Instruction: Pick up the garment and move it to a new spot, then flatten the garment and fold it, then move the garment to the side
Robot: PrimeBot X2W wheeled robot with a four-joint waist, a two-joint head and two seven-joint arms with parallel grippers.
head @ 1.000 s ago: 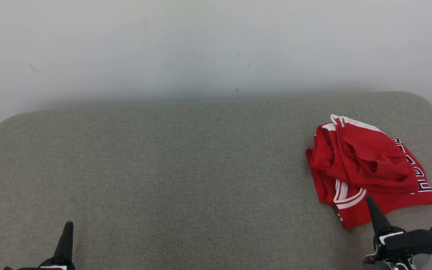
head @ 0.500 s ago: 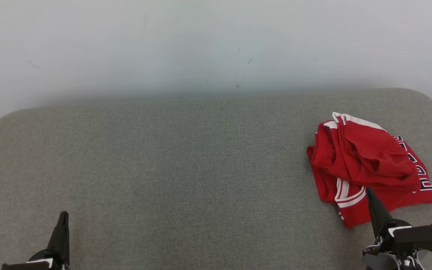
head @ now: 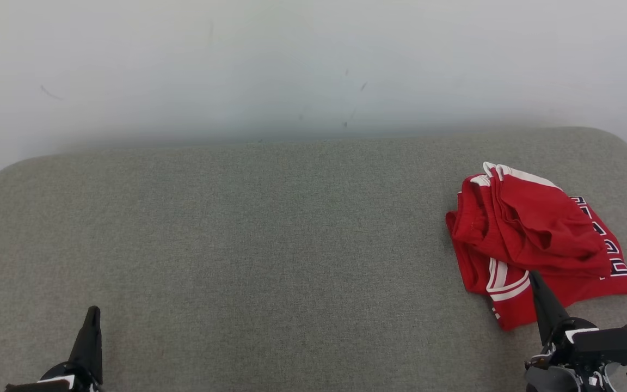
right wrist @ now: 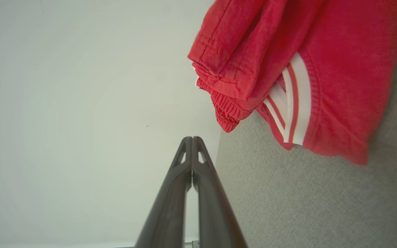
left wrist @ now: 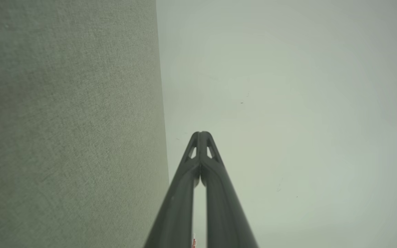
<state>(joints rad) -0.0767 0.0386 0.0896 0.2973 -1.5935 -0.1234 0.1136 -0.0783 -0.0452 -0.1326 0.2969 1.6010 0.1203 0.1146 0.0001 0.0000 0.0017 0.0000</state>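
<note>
A red cloth garment with white stripes (head: 531,234) lies bunched at the right of the frame.
It rests on the grey fabric worktop (head: 270,245), slanting from upper left to lower right. The right end effector (head: 533,276), closed and empty, points at its lower edge, much nearer than the closed left end effector (head: 93,311) at lower left. Since a second ago the right tip has crept slightly higher; the garment has not moved.
</note>
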